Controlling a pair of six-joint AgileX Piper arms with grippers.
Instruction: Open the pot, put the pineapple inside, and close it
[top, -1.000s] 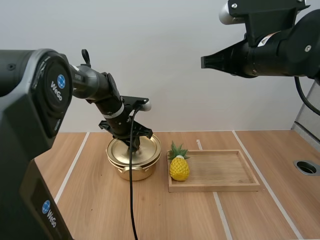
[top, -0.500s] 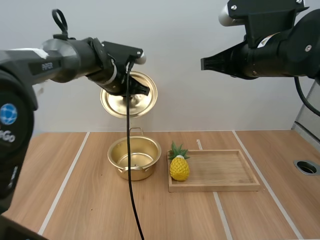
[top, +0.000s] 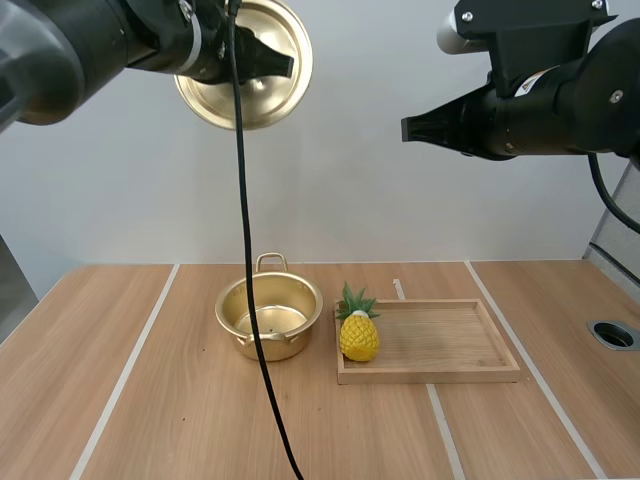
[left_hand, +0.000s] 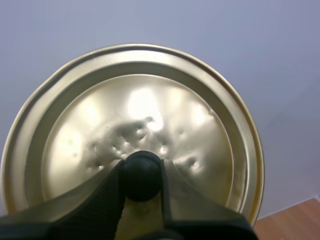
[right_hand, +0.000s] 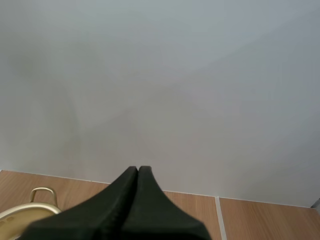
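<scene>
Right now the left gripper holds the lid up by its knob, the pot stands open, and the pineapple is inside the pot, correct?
Not the pineapple: the high view shows it standing on the wooden tray, at the end beside the pot. The left gripper does hold the lid up by its knob, and the pot stands open.

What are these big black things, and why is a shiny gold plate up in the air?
The black things are two robot arms, each with a two-fingered hand. One picture looks down on the table from behind the arms; the other two look out from each arm's wrist. The gold plate is really a lid. The left hand pinches its black knob and holds it high above the table. Below sits the open pot. Beside it, a pineapple stands on a wooden tray. The right hand is shut on nothing, up in the air.
</scene>
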